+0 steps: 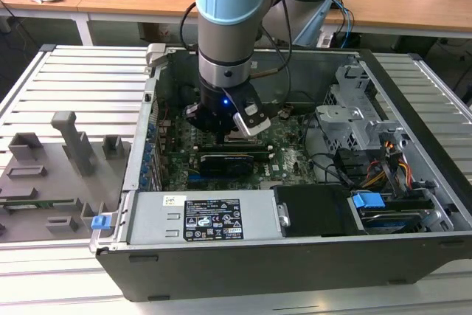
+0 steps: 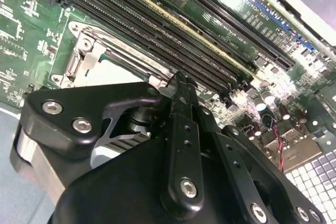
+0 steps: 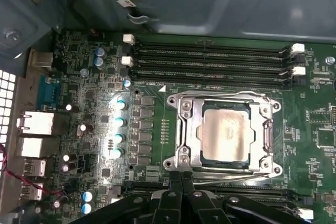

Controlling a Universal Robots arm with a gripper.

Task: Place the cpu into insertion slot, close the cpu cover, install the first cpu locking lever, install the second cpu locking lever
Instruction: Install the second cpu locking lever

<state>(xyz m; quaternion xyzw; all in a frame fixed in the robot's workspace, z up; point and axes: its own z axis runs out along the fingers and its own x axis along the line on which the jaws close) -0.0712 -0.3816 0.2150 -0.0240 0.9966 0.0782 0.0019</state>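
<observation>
A grey slatted bench [image 1: 81,79] holds an open PC case [image 1: 243,256], with wooden desks [image 1: 413,5] behind it. The arm [image 1: 230,27] reaches down into the case, and its claw [image 1: 221,125] hangs low over the green board [image 1: 284,154].

In the first wrist view the socket [image 3: 226,132] sits in the middle of the board [image 3: 89,103]. The cpu [image 3: 226,129] lies flat inside the socket, its dull silver top showing. The cover [image 3: 265,129] is down around the cpu, its frame lying on the socket with the chip seen through the window. 4 long memory slots [image 3: 210,61] run along the far side of the socket from the claw, and more slots [image 3: 257,190] lie between socket and claw.

The claw [image 3: 181,179] has its 2 black fingers [image 3: 174,182] pressed together with no visible gap, so it reads as closed, with nothing seen held between them. The tips reach the near edge of the socket, just beside the thin metal lever [image 3: 220,174] that runs along that edge; whether they touch it cannot be told.

In the second wrist view the closed fingers [image 2: 181,129] point at the socket [image 2: 92,59], which lies just beside the memory slots [image 2: 157,30].
</observation>
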